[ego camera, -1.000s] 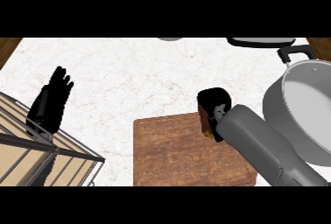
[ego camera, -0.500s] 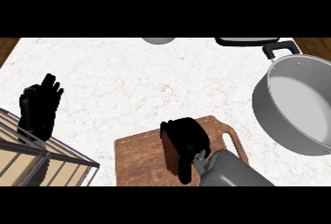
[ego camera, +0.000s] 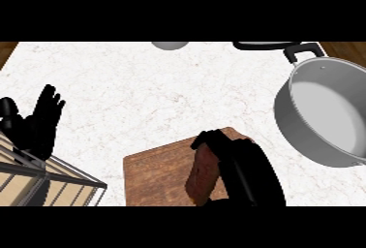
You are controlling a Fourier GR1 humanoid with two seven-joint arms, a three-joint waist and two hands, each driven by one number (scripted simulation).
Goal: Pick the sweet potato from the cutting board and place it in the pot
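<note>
Curling round the sweet potato (ego camera: 204, 172) over the cutting board (ego camera: 160, 177) at lower centre, right hand (ego camera: 239, 167) fingers pinch its stiff, probably weighty upper end, pot (ego camera: 325, 114) at right.

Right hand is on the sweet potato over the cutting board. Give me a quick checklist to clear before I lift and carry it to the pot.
1. Grasp: the right hand has fingers curled round the sweet potato. Ok.
2. Lift-off: whether the sweet potato is clear of the cutting board or touching it. Cannot tell.
3. Target: the pot sits to the right of the board, open, nothing visible inside. Ok.
4. Path: bare counter lies between board and pot. Ok.
5. Left hand: open, resting at the left edge above the wire rack, away from the route. Ok.
6. Pot handle: at the far rim, off the approach side. Ok.
</note>
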